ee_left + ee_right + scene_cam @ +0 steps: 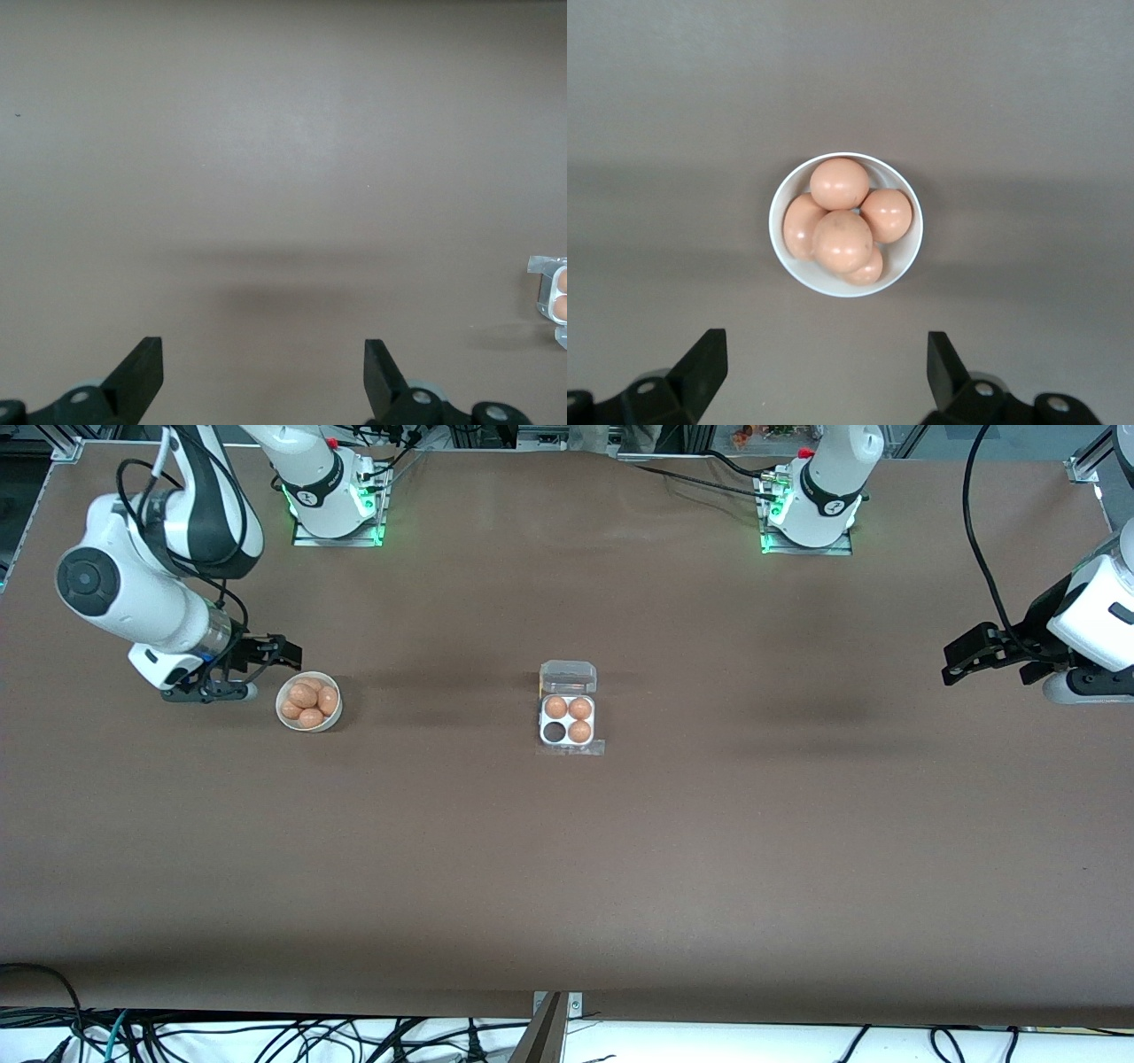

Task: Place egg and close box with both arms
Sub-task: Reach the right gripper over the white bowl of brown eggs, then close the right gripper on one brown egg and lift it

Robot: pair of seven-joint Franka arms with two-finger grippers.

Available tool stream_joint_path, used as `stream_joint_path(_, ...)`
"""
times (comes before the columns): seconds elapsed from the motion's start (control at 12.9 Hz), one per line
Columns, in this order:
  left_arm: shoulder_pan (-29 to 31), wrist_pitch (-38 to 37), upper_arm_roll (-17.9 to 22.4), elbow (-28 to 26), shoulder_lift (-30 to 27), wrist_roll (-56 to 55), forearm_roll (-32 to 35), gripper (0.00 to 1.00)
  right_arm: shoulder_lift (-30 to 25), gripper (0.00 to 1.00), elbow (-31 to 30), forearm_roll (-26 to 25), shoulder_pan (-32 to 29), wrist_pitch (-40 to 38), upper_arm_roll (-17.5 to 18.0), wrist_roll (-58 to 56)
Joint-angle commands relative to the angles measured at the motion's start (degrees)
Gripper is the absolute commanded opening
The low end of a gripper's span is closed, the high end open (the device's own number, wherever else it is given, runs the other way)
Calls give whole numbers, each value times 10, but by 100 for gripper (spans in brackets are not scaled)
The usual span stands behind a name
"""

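The box (pixel 543 718) sits mid-table with its clear lid (pixel 568 677) swung open. It holds three orange-brown eggs, and the cell (pixel 555 732) nearest the front camera toward the right arm's end is empty. Several more eggs (pixel 304 695) lie in a round white bowl (pixel 336 716) toward the right arm's end. My right gripper (pixel 285 654) hangs open and empty just beside the bowl; its wrist view shows the eggs (pixel 842 241) ahead of the open gripper (pixel 824 367). My left gripper (pixel 979 660) waits open and empty at the left arm's end, over bare table (pixel 264 372). The box edge (pixel 551 292) shows in its wrist view.
The brown table (pixel 567 868) stretches wide around the box and bowl. The arm bases (pixel 337 505) (pixel 811 514) stand along the table's top edge. Cables lie along the edge nearest the front camera.
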Motion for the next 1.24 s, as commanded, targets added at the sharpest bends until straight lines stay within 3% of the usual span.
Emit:
stream_joint_path(0.0,2,-4,0,15,9,6,-12,100,21,100,-15,-8,-4,47,-1,-12)
stream_joint_path(0.31,2,-4,0,15,9,6,-12,100,72,100,-17,-19,-4,98,-1,-14)
stream_joint_path(0.54,2,-4,0,15,9,6,-12,100,76,100,-52,-19,-4,149,-1,-15)
stream_joint_path(1.01,2,-5,0,15,9,6,-12,100,84,99,-54,-24,-4,153,-2,-17)
stream_joint_path(1.16,2,-4,0,15,9,6,-12,100,84,90,-54,-25,-5,153,-5,-22)
